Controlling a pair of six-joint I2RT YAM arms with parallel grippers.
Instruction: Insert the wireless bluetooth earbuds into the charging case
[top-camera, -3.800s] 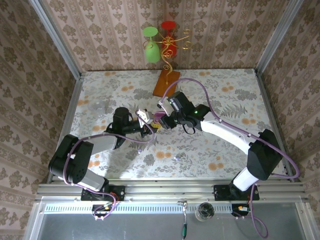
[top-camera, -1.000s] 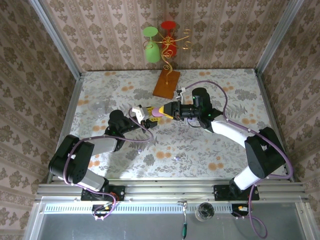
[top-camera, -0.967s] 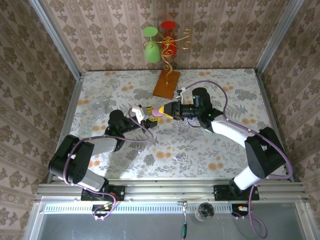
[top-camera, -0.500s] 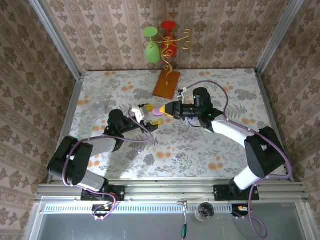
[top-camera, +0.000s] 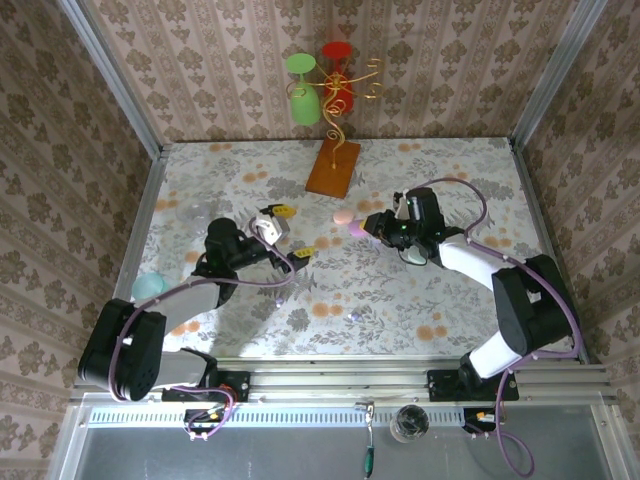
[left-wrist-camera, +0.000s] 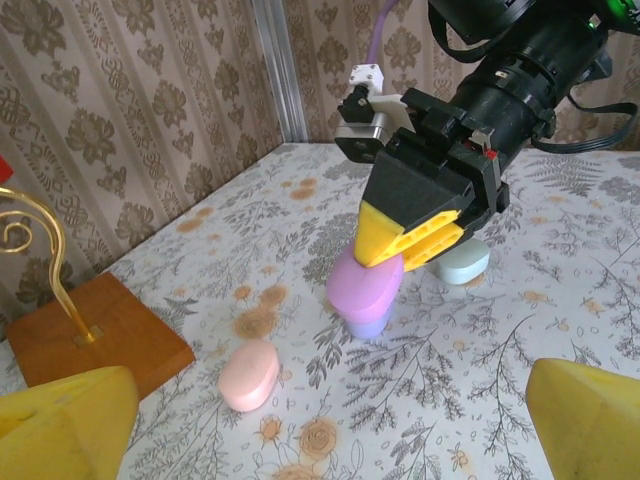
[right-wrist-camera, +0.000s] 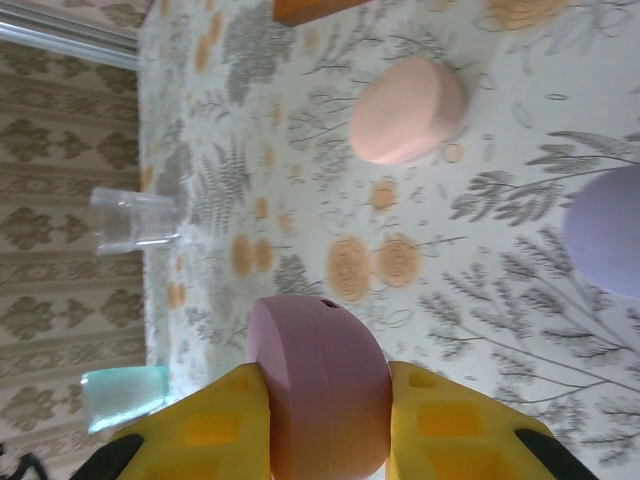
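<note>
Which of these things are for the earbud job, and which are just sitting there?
For the job: mauve oval plastic case, held by the right end effector; pale pink oval case; lavender oval case; mint oval case.
Lying about: clear plastic cup; wooden-based gold wire stand; green glass; red glass.

right gripper (right-wrist-camera: 328, 405) fingers: yellow | mauve charging case (right-wrist-camera: 320, 385) between them: plain pinkish-purple | pink case (right-wrist-camera: 408, 110) ahead of fingertips: pale salmon | lavender case (right-wrist-camera: 605, 240) beside: lilac | tablecloth (top-camera: 450, 170) under it: white, grey ferns, orange blossoms
</note>
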